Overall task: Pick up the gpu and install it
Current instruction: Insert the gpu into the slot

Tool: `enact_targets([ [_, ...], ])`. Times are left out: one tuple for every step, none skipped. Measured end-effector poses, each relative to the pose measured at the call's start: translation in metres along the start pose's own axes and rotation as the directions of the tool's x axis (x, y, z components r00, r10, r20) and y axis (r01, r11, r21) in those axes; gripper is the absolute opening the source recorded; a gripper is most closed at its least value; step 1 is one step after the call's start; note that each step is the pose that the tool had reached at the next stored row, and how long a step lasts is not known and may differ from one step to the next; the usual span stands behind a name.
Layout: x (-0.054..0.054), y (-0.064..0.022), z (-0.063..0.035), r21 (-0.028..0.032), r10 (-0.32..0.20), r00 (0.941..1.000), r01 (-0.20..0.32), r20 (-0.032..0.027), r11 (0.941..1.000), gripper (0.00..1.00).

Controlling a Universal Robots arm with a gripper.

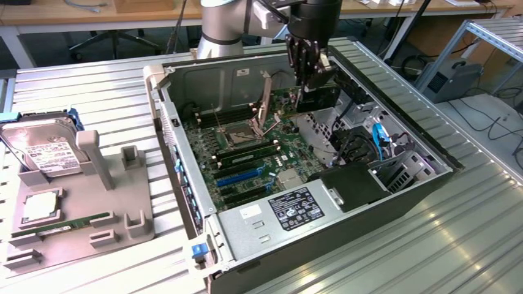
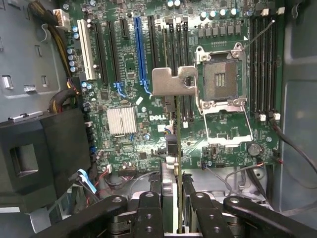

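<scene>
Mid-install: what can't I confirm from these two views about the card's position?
- Wrist view: the gpu is edge-on and its bracket covers part of the motherboard, so the slot under it is unclear.
- Exterior view: the card's lower edge is too small to judge its height above the board.

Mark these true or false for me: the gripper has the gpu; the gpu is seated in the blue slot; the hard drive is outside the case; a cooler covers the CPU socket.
1. The gripper holds the gpu over the motherboard in the open case. True.
2. The gpu sits in the blue slot. False: it is in the gripper, apart from that slot.
3. The hard drive rests on the grey holder outside the case. True.
4. A cooler covers the CPU socket. False: the socket is bare and uncovered.
</scene>
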State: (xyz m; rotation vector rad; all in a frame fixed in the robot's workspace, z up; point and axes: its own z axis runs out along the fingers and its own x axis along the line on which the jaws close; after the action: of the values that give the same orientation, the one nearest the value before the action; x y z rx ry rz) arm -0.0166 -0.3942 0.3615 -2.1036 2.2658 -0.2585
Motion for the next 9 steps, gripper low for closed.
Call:
enact_targets([
  [0.0000, 0.0000, 0.0000, 0.0004, -0.005, 1.0000, 0.005, 0.0008, 1.0000, 0.27],
  [0.0000, 0.0000, 0.0001, 0.0009, -0.010, 0.9999, 0.010, 0.0015, 0.9999, 0.27],
  [0.0000, 0.0000, 0.0001, 0.0015, -0.017, 0.9998, 0.017, 0.0026, 0.9998, 0.27],
  [0.0000, 0.0000, 0.0001, 0.0019, -0.022, 0.9997, 0.022, 0.0033, 0.9997, 0.27],
  [0.0000, 0.0000, 0.0002, 0.0024, -0.027, 0.9996, 0.027, 0.0040, 0.9996, 0.27],
  [0.0000, 0.0000, 0.0002, 0.0028, -0.032, 0.9995, 0.032, 0.0047, 0.9995, 0.27],
  [0.0000, 0.0000, 0.0002, 0.0033, -0.037, 0.9993, 0.037, 0.0055, 0.9993, 0.27],
  [0.0000, 0.0000, 0.0003, 0.0039, -0.044, 0.9990, 0.044, 0.0065, 0.9990, 0.27],
  [0.0000, 0.0000, 0.0003, 0.0043, -0.049, 0.9988, 0.049, 0.0072, 0.9988, 0.27],
])
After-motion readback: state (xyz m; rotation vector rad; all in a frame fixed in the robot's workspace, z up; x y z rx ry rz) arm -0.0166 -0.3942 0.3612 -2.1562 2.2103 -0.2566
